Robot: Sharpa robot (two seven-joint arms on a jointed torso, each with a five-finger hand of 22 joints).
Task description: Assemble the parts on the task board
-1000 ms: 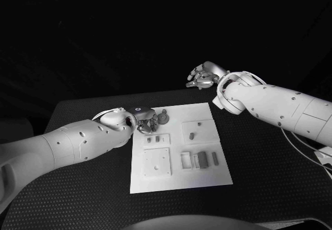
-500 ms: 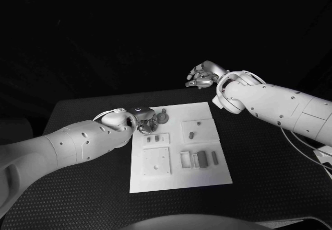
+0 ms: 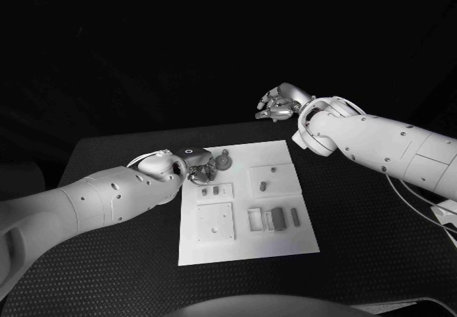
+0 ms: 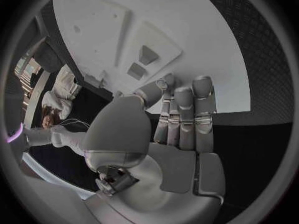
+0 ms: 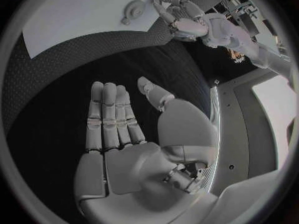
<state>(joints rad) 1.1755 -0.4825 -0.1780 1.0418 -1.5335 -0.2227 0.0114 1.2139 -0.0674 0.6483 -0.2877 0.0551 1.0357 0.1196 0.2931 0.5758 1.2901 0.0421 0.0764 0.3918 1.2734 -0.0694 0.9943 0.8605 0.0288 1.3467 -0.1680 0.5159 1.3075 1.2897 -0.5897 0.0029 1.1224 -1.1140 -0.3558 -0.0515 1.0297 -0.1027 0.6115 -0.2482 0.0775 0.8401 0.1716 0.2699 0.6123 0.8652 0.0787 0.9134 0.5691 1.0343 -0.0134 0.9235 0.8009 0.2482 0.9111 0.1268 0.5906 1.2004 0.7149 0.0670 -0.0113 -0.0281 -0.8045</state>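
The white task board [image 3: 249, 241] lies in the middle of the black table. A round part [image 3: 224, 160] sits at its far left corner, and my left hand [image 3: 201, 171] is just beside it at the board's left edge. In the left wrist view my left hand [image 4: 179, 115] has its fingers stretched out side by side over the board [image 4: 199, 40], holding nothing; two small parts [image 4: 142, 62] lie beyond the fingertips. My right hand [image 3: 277, 105] is raised beyond the table's far edge, away from the board. In its wrist view it [image 5: 121, 134] is flat and empty.
On the board are two small pieces [image 3: 215, 191], a square block with a peg [image 3: 265, 179], a raised square plate [image 3: 216, 221] and several upright pieces in slots [image 3: 278, 218]. Black table [image 3: 371, 218] lies on either side of the board.
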